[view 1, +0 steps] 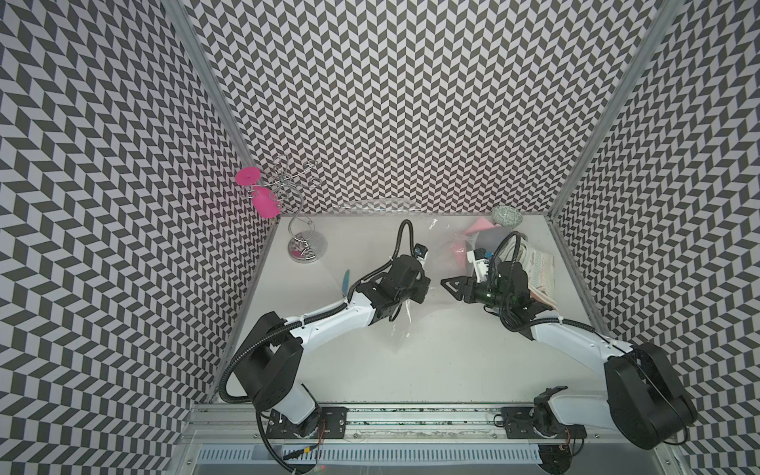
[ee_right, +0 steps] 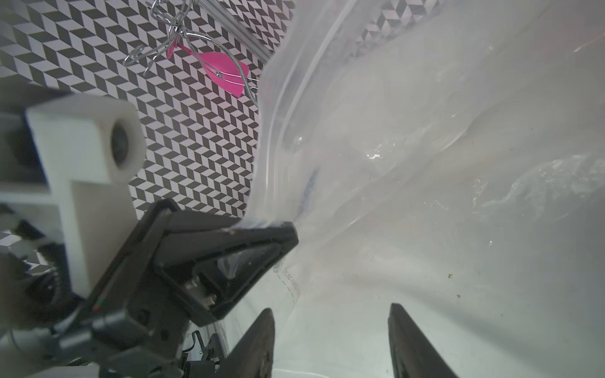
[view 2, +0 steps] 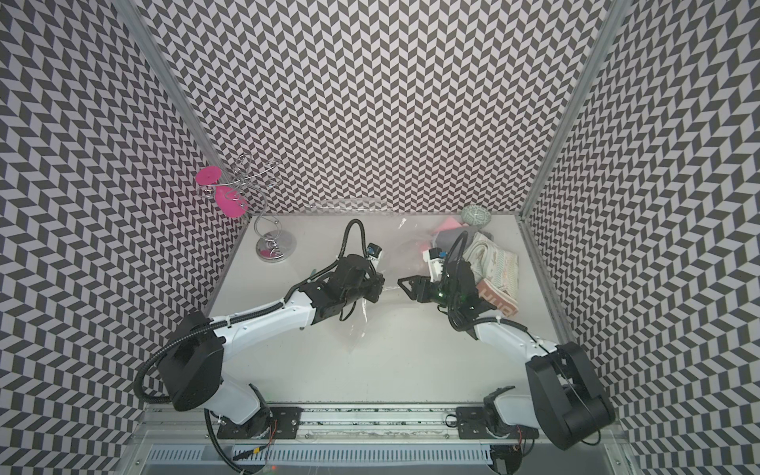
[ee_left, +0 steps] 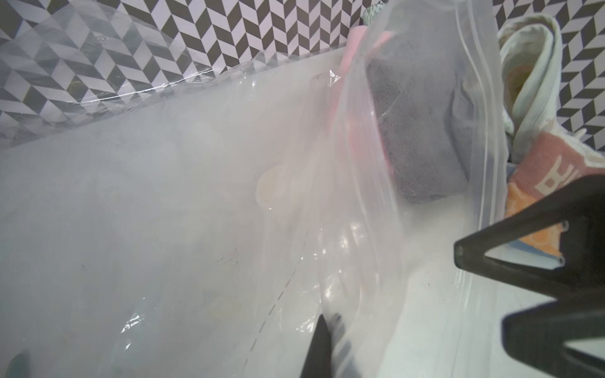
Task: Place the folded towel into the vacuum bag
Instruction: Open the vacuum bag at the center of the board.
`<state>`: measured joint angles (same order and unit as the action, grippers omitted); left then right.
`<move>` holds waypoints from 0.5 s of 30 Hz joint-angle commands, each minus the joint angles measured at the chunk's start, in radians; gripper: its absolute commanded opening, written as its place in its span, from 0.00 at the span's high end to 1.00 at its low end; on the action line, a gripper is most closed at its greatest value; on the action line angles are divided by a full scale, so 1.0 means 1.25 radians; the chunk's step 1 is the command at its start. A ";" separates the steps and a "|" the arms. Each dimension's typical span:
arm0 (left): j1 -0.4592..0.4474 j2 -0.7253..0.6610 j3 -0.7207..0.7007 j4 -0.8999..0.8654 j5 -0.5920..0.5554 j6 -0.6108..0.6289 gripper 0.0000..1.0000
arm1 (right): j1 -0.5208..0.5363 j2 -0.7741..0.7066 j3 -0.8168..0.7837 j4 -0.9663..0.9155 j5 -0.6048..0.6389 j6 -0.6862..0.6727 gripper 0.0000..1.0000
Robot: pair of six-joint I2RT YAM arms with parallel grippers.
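Note:
The vacuum bag point(view 1: 405, 329) point(view 2: 357, 329) lies crumpled across the middle of the table, clear and glossy. A pale round valve point(ee_left: 270, 188) shows through its plastic point(ee_left: 196, 196). My left gripper point(view 1: 427, 283) point(view 2: 381, 283) point(ee_left: 327, 330) is shut on a rim of the bag; the right wrist view shows that pinch point(ee_right: 288, 229). Facing it and close by, my right gripper point(view 1: 446, 284) point(view 2: 401, 283) point(ee_right: 330, 327) is open and holds nothing. A folded cream patterned towel point(view 1: 534, 263) point(view 2: 497, 263) point(ee_left: 530, 81) lies at the right, behind the right wrist.
Grey point(ee_left: 419, 137) and pink point(view 1: 479, 225) cloths lie by the bag's far right end, seen through plastic. An orange lettered cloth point(view 2: 497, 304) sits under the cream towel. A wire stand point(view 1: 302, 246) with pink glasses point(view 1: 263, 205) is back left, a patterned egg point(view 1: 506, 216) back right.

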<state>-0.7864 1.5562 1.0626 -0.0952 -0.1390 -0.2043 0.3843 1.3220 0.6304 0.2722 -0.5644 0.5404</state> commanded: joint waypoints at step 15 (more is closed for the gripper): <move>0.042 -0.169 -0.065 0.133 0.145 -0.086 1.00 | -0.081 0.063 -0.092 0.054 0.168 0.112 0.47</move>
<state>-0.7589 1.3735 0.9764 0.0147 0.0139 -0.2592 0.2996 1.4002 0.5320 0.2852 -0.4198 0.6323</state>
